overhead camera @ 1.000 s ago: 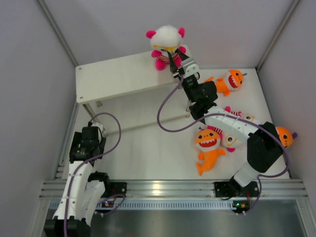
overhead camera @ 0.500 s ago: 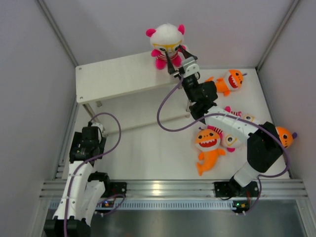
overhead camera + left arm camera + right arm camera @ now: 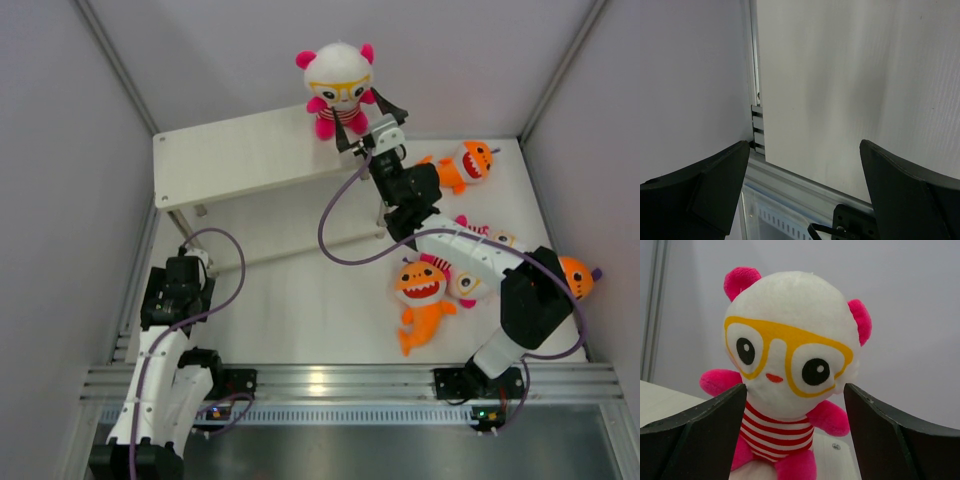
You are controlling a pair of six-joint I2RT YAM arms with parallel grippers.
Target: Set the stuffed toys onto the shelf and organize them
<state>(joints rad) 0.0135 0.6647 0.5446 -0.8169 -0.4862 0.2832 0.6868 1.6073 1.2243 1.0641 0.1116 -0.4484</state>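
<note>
One bear (image 3: 338, 85) is up on the shelf (image 3: 240, 155), seated upright at the far right end of the top board. It faces straight back along my right arm.

My right gripper (image 3: 368, 122) is released. On the wrist view its two fingers stand apart with the bear's striped belly between them. I can't tell whether the left finger brushes the pink arm, but nothing is squeezed. The bear appears to sit on its own.

What my next move turns on, as I judge it, is that the bear lies dead ahead of the jaws. Its long axis is vertical, and it sits close to the board's edge. I should back out straight along the line I'm on, since a sideways swing could knock it off the end.

My left gripper (image 3: 805, 150) is wide open on nothing, parked low at the near left, well apart from every toy.

The toys I can see waiting all lie on the right half of the table (image 3: 300, 300). One shark (image 3: 465, 165) is just beside my right forearm, another shark (image 3: 420, 290) is nearer the base, and a third shark (image 3: 578, 275) is at the far right. Two bears are partly hidden under the arm. The right arm is nearer to all of them.
</note>
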